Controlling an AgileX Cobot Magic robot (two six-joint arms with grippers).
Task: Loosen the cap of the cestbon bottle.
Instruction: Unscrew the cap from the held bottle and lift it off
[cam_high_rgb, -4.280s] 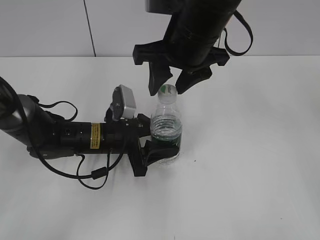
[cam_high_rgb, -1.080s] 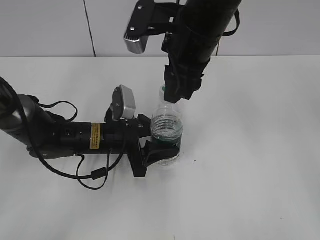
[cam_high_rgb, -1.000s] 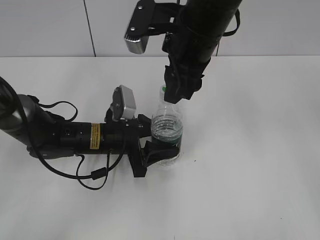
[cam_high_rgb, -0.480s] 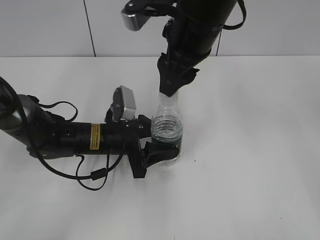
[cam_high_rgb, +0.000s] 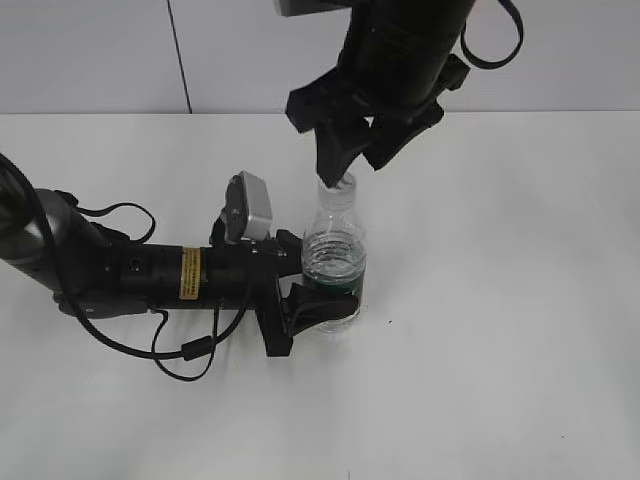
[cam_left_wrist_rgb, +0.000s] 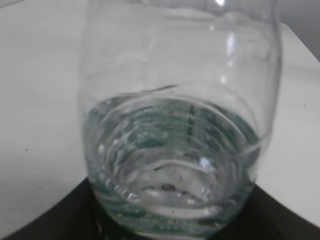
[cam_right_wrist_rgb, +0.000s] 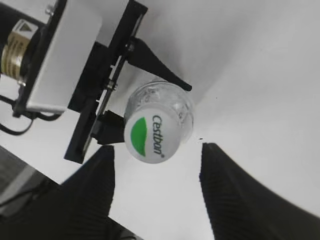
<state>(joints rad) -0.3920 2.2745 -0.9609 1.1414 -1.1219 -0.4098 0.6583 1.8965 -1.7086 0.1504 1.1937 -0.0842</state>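
Observation:
The cestbon bottle stands upright on the white table, clear, with a little water and a dark green label band low down. My left gripper lies flat on the table, shut on the bottle's lower body. Both of its black fingers flank the bottle in the right wrist view. The white cap, with its green half-circle mark, is on the neck. My right gripper hangs open just above the cap. Its fingers stand wide on either side and clear of the cap.
The left arm and its looping cables lie across the table's left side. Its grey wrist camera sticks up beside the bottle. A grey wall runs along the table's far edge.
My right gripper, a second ago down around the cap, has risen off it, turned at the wrist and now stands open. The left gripper and bottle have not moved.

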